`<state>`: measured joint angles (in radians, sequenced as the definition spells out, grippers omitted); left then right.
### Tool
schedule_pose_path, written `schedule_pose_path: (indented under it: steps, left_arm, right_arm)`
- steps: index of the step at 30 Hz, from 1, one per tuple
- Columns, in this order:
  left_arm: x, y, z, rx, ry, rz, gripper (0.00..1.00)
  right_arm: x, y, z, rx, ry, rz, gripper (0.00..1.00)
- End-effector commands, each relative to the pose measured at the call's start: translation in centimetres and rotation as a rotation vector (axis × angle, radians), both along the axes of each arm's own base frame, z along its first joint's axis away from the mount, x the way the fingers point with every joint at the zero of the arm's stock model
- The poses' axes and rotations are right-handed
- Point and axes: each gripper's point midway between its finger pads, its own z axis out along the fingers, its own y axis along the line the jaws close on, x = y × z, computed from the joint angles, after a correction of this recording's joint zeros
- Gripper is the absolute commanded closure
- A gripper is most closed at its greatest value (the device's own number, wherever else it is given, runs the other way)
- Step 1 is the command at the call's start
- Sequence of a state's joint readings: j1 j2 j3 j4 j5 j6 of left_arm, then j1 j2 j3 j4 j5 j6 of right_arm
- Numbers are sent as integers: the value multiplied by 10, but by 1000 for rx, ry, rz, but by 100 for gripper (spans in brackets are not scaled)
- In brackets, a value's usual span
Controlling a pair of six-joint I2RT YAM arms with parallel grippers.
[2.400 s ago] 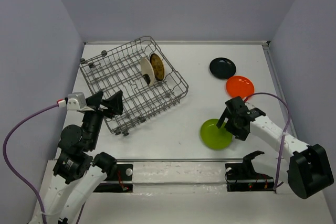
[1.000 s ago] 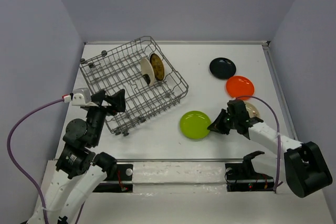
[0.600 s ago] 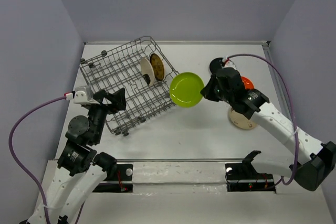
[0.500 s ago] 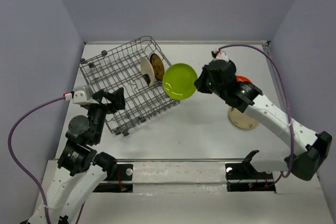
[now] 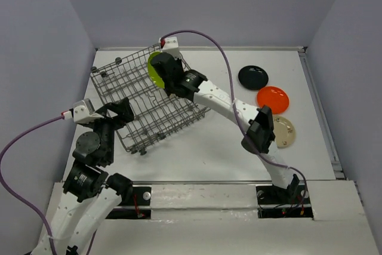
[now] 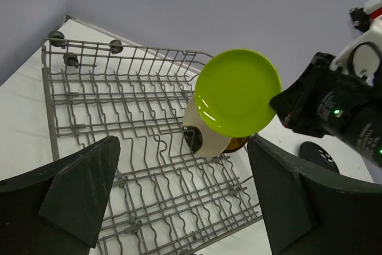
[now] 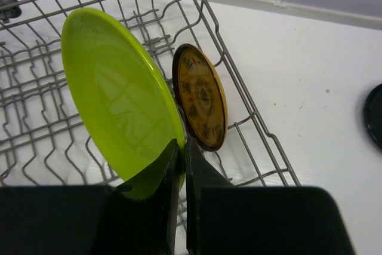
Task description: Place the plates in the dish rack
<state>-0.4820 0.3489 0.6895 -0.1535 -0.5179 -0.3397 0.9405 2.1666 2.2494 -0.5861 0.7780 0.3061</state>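
Right wrist view shows the right gripper (image 7: pixel 179 150) with its jaws nearly closed, pinching the lower rim of the lime green plate (image 7: pixel 119 94). The plate stands on edge, tilted a little, with its face roughly parallel to the brown-yellow patterned plate (image 7: pixel 200 106) just beside it, which is already slotted upright in the dish rack (image 7: pixel 210 21).

The free tines lie directly below the held plate. Its flat runs the same way as the racked plates, so the coming move looks like a straight lowering with no twist. I cannot tell whether its bottom edge touches the wire yet.

The left wrist view shows it hanging in front of a cream plate (image 6: pixel 200 138) that is also racked.

The right arm is stretched long from the near right edge to the rack by the far left corner. The left gripper (image 5: pixel 119 113) hovers with jaws wide and empty at the rack's near rim.

Black (image 5: pixel 253 77), orange (image 5: pixel 273 99) and beige (image 5: pixel 283 132) plates lie flat toward the right edge.
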Motion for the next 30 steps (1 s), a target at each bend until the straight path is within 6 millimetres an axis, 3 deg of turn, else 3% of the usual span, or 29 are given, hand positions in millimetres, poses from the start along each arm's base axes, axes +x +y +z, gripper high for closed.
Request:
schedule_pose_path:
  steps: [1,2,5,10,16,30]
  left_arm:
    - [-9,27,25,-77,-59,133,1]
    - [-10,28,25,-79,-59,139,1]
    - [-12,32,26,-91,-57,158,1]
    - [-14,30,28,-93,-65,142,1]
    - [-12,25,28,-85,-67,115,1]
    - [-13,24,28,-82,-69,107,1]
  right_arm:
    - [12,3,43,-43,-144,-100,93]
    - [19,11,23,-86,-134,-98,93]
    - [23,20,21,-85,-163,-115,93]
    - [30,31,0,-118,-194,-135,93]
    - [35,35,-5,-192,-242,-154,93]
    - [31,62,-60,-286,-213,-90,93]
